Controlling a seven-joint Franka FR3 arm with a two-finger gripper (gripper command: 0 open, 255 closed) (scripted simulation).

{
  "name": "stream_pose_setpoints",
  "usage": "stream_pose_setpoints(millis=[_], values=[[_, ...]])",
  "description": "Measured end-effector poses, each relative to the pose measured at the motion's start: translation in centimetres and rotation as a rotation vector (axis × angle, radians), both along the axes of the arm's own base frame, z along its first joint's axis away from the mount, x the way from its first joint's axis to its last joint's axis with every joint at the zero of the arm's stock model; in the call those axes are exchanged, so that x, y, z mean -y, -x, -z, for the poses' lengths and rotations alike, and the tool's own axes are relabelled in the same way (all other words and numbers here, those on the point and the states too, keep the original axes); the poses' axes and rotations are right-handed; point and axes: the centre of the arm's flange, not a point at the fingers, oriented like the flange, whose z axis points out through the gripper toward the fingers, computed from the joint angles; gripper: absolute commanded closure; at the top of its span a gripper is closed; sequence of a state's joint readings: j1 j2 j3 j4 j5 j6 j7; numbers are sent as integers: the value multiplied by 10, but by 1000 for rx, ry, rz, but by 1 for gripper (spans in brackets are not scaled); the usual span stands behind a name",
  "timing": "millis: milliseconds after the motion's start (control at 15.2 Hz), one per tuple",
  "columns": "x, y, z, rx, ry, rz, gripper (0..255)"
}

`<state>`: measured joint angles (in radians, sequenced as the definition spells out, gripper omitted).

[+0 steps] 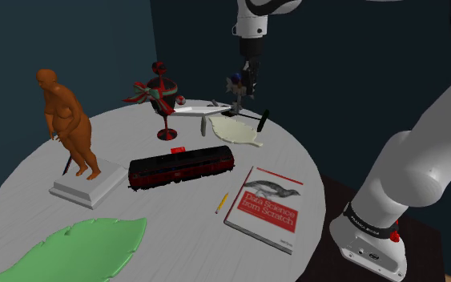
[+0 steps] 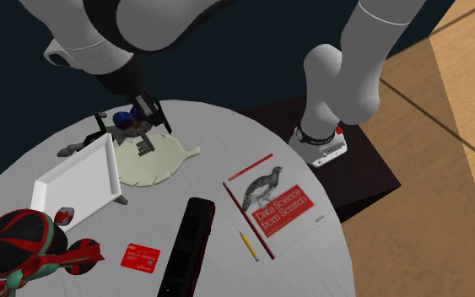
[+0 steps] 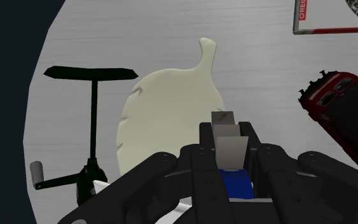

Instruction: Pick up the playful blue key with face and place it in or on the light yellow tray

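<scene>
My black gripper [image 1: 236,88] hangs just above the far side of the round table, shut on the blue key [image 1: 233,79]. The key's blue head [image 2: 126,118] sits between the fingers, and its grey blade [image 2: 145,145] points down. In the wrist view the key [image 3: 234,181] is clasped in the gripper [image 3: 229,156], with its grey blade sticking out past the fingertips. Right below lies the pale yellow, leaf-shaped tray [image 1: 236,130] [image 2: 155,162] [image 3: 171,108]. The blade hovers over the tray's surface; whether it touches cannot be told.
A white rectangular tray [image 2: 79,177] and a black T-handled object [image 3: 93,127] lie beside the yellow tray. On the table also stand a black-and-red train [image 1: 182,167], a book [image 1: 269,206], a pencil [image 1: 221,203], an orange statue [image 1: 70,128], a red-green figure [image 1: 161,92] and a green leaf tray [image 1: 71,250].
</scene>
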<state>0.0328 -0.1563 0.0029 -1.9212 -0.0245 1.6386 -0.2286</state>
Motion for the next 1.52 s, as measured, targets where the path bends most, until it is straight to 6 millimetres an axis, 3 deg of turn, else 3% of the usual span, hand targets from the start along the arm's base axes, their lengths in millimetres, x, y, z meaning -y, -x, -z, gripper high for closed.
stream_pose_setpoints(millis=[198,330,1518], values=[[33,-22,-5,0,0,0,255],[44,-27,2,0,0,0,255],[46,-30,95,-1,1,-1,255]])
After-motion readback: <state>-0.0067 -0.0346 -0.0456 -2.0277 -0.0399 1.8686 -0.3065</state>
